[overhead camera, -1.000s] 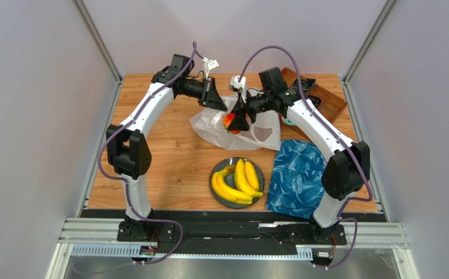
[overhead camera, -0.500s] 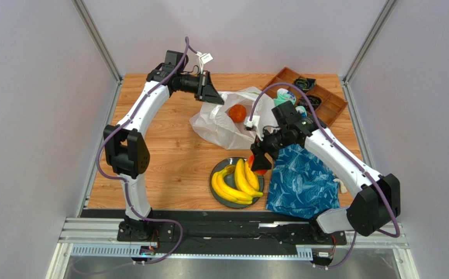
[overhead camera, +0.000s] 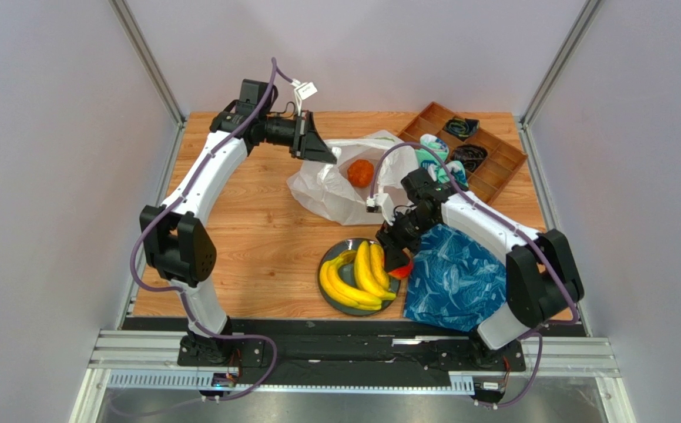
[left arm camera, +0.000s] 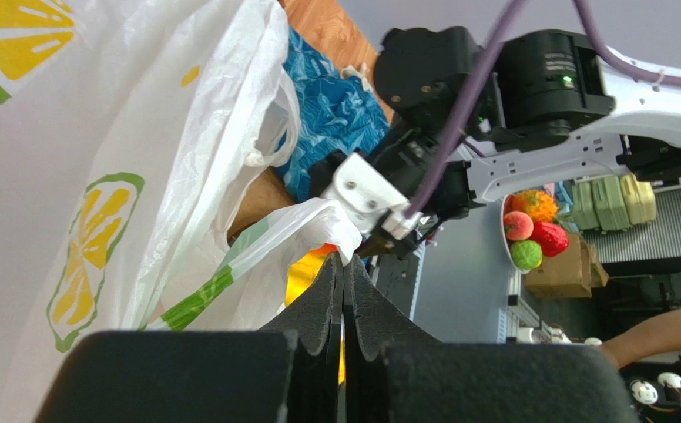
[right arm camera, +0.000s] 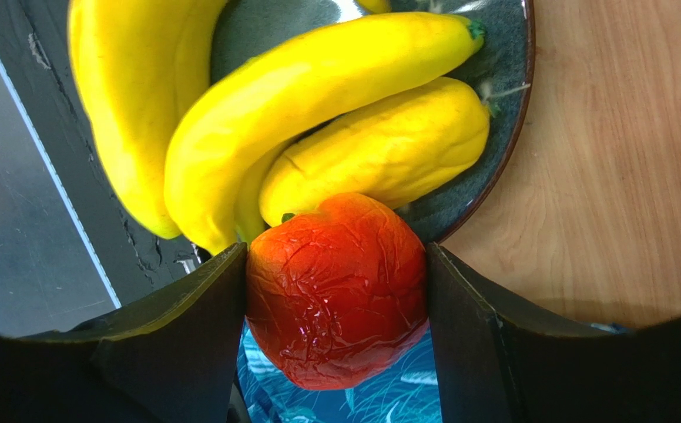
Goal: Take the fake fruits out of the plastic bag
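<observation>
From above, the left gripper (overhead camera: 321,153) is clenching the rim of the plastic bag (overhead camera: 326,196) at the far side of the table, and an orange ball (overhead camera: 360,172) is lying inside the bag. The right gripper (overhead camera: 395,257) is grasping a red fruit (overhead camera: 399,268) at the right edge of the plate (overhead camera: 345,247), which is holding bananas (overhead camera: 357,275).

In the left wrist view, the closed jaws are nipping a fold of the bag.

In the right wrist view, the fingers (right arm camera: 195,310) are squeezing the red fruit just beside the bananas, over the plate's rim and a blue cloth (right arm camera: 388,398).
</observation>
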### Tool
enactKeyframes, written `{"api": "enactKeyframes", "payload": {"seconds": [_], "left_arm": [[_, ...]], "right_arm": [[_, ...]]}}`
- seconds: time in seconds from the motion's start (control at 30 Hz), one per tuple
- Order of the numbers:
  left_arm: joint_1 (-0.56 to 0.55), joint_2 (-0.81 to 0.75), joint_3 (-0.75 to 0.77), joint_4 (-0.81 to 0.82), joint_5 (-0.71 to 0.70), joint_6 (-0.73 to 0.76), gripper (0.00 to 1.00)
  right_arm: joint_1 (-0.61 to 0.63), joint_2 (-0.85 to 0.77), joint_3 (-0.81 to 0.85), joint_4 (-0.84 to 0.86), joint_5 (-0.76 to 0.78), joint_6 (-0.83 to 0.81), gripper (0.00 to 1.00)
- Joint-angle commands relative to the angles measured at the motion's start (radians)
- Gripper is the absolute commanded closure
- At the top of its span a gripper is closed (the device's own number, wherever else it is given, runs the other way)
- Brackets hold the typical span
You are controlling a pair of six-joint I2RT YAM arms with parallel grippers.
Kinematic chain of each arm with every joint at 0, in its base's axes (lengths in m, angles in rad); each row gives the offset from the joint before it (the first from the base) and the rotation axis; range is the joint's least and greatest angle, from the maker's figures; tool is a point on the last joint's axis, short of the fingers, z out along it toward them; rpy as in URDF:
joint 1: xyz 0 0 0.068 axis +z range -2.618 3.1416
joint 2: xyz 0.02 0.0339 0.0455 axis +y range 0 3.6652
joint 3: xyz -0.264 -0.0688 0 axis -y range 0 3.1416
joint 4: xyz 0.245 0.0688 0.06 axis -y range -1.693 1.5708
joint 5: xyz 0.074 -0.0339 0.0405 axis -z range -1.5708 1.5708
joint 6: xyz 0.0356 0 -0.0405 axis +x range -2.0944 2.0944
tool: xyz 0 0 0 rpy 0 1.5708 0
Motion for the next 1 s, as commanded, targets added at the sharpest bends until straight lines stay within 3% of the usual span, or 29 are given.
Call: {"api": "enactKeyframes", "payload": {"seconds": [0.0, 0.2, 0.3, 0.37, 0.4, 0.57, 0.8, 0.97], "left_arm": [[0.001, -0.071, -0.04, -0.01, 0.021, 0.044, 1.0], [0.001, -0.073, -0.056, -0.015, 0.039, 0.052, 1.0], [0.001, -0.064, -0.049, -0.011, 0.048, 0.047, 1.0], [0.003, -0.053, -0.046, -0.01, 0.055, 0.044, 1.0], [0.001, -0.049, -0.043, -0.008, 0.056, 0.043, 1.0], [0.001, -0.033, -0.033, -0.002, 0.062, 0.038, 1.0], [0.001, -0.024, -0.022, 0.005, 0.068, 0.034, 1.0], [0.001, -0.021, -0.023, 0.008, 0.071, 0.032, 1.0]], "right_arm": [[-0.002, 0.084, 0.07, 0.031, -0.042, 0.005, 0.58], [-0.024, 0.157, 0.093, -0.035, -0.134, -0.019, 0.57], [-0.034, 0.18, 0.09, -0.061, -0.166, -0.038, 0.46], [-0.036, 0.193, 0.093, -0.073, -0.165, -0.045, 0.31], [-0.042, 0.197, 0.093, -0.079, -0.165, -0.045, 0.0], [-0.085, 0.164, 0.108, -0.079, -0.142, -0.036, 0.0], [-0.085, 0.079, 0.076, -0.029, 0.011, -0.071, 0.0], [-0.091, 0.073, 0.101, -0.027, -0.033, -0.058, 0.05]]}}
